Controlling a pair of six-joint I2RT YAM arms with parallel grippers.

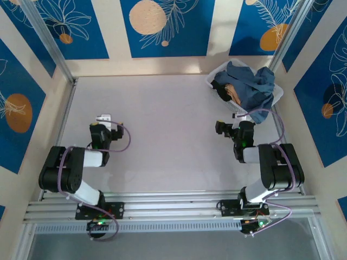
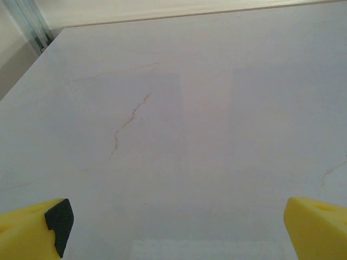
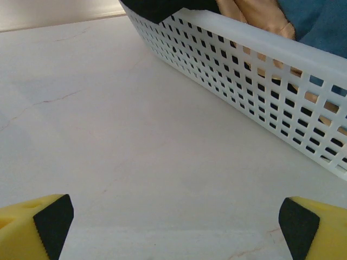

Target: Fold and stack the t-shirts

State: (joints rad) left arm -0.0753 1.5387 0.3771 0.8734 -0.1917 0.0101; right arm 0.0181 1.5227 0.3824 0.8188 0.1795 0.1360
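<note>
Now agape: left claw, right claw.

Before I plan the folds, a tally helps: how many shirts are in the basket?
3 seen: slate-blue shirt right, tan shirt middle, black shirt left; more may hide beneath.

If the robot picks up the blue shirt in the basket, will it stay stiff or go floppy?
Probably floppy: the blue shirt lies crumpled and droops over the basket rim. Lifted by one spot, it would likely dangle. It might also drag up the tan cloth bunched beside it.
</note>
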